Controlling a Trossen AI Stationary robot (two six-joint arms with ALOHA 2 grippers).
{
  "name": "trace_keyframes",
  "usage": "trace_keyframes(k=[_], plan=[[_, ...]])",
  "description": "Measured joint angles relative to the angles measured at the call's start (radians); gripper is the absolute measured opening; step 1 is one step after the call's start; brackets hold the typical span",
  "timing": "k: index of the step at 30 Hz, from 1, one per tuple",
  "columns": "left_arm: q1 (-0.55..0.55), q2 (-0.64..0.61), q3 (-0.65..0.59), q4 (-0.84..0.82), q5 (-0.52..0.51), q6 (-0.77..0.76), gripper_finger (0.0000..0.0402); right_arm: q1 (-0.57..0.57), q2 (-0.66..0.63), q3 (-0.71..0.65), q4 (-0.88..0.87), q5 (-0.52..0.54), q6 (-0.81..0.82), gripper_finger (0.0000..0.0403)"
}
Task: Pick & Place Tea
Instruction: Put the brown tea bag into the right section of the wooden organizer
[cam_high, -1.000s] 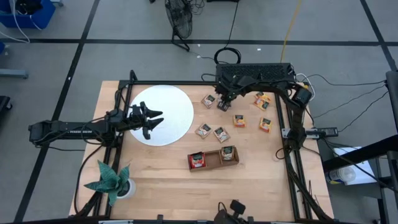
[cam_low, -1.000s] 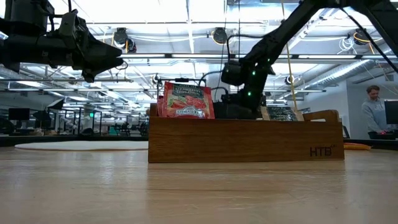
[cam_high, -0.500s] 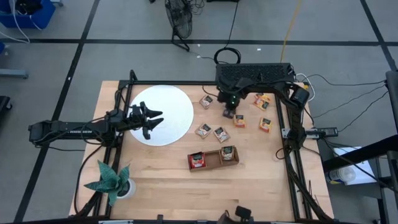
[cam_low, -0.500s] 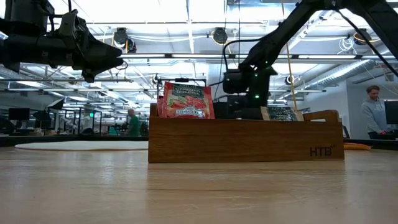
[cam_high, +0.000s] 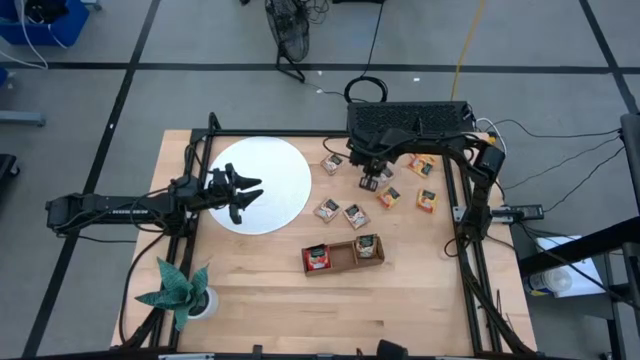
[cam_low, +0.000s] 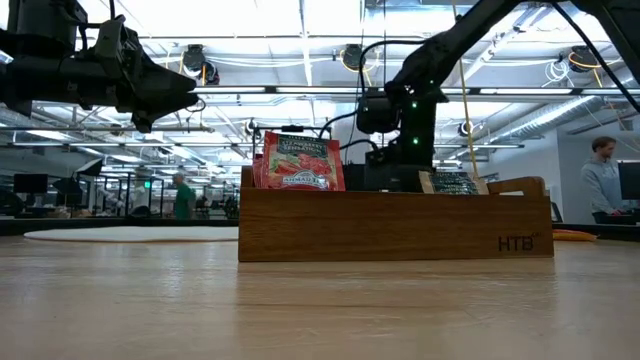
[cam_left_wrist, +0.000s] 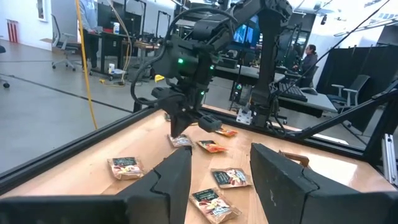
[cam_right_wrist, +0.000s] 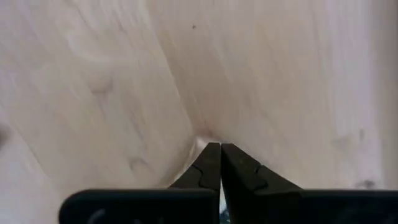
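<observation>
At the table's far right stood the right gripper (cam_high: 371, 181), fingers pressed together, a pale sliver showing at their tips in its wrist view, though whether it held a sachet could not be told. Tea sachets (cam_high: 353, 215) lay scattered on the bare wood around it; a red one (cam_low: 298, 162) stood upright in the wooden tray (cam_high: 340, 256), and another occupied the tray's opposite end compartment. Over the white disc (cam_high: 281, 180) hung the left gripper (cam_high: 243, 193), fingers (cam_left_wrist: 283, 180) parted and holding nothing. A potted plant (cam_high: 180, 291) occupied the near left corner.
</observation>
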Motion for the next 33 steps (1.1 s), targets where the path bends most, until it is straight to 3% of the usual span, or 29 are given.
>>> trace_keyframes(k=[5,14,19,27,33], plan=[[0.000,0.000,0.000,0.000,0.000,0.000,0.0166,0.001,0.000,-0.012,-0.060,-0.009,0.038,0.0035],[0.000,0.000,0.000,0.000,0.000,0.000,0.0166,0.049,0.001,-0.014,-0.061,0.028,0.141,0.0194],[0.000,0.000,0.000,0.000,0.000,0.000,0.0166,0.066,0.002,-0.068,0.024,0.081,0.149,0.0242],[0.000,0.000,0.000,0.000,0.000,0.000,0.0166,0.061,-0.003,-0.192,0.105,0.125,0.190,0.0231],[0.000,0.000,0.000,0.000,0.000,0.000,0.0166,0.062,-0.001,-0.229,0.094,0.115,0.203,0.0150]])
